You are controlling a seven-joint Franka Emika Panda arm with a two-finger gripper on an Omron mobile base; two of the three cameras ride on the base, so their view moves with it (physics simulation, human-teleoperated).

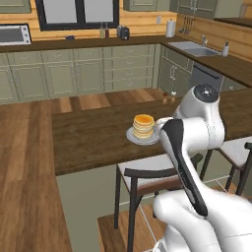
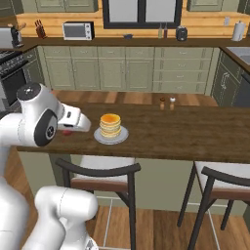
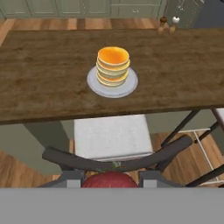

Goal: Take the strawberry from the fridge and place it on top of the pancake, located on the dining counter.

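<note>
In the right base view the arm bends forward from 8 o'clock, its hand still short of the near edge of the dining tabletop (image 2: 185, 132), and the jaws are closed narrowly on the strawberry (image 3: 109, 180), a red shape between the fingertips at 6 o'clock in the hand view. The pancake (image 3: 113, 65) sits on its grey plate (image 3: 129, 86) toward 12 o'clock, with bare wood all around it. A stool (image 3: 111, 138) stands under the near edge, and two shakers (image 3: 169, 24) stand at 1 o'clock by the far edge.
</note>
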